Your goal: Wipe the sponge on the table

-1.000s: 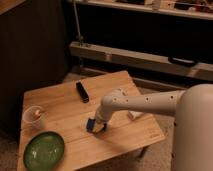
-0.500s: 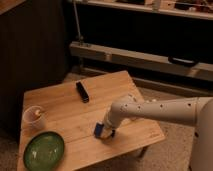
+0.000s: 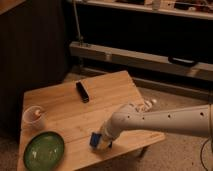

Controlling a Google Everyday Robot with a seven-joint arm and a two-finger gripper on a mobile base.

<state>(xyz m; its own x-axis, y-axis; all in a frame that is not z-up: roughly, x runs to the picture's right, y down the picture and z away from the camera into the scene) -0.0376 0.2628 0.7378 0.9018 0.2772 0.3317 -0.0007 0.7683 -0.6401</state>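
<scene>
1. Sliding toward us in the camera view: since half a second ago the sponge (image 3: 95,139) and the gripper (image 3: 103,142) have travelled together toward the near edge of the desk (image 3: 107,95). The arm (image 3: 160,120) has swung across the boards with them.
2. Sponge now: on the near half of the desk, close to the front edge, between the plate (image 3: 44,150) and the near corner on the arm's side. It looks down on the wood and clear of the plate.
3. Gripper now: right at the sponge, low over the boards, at the tip of the arm reaching in from the picture's right. Whether it is pinching the sponge or only has it between its fingers, I cannot tell, because the wrist covers that spot.
4. The relation that counts: the sponge sits between the gripper's two blue fingers. My read is that it would go along with them on a stroke toward the plate and on a stroke back toward the arm.
5. Long axis: the dark-blue block is a gripper finger, and the sponge is the pale thing beside it. I cannot tell whether the sponge is up on a narrow face or lying flat, or which way its long side runs.
6. Room to wipe, as I judge it: very little wood is left toward the front edge. The open boards lie away from us, toward the bar (image 3: 82,92) and the cup (image 3: 34,118). There is only one arm here, so which arm is nearer does not arise.
</scene>
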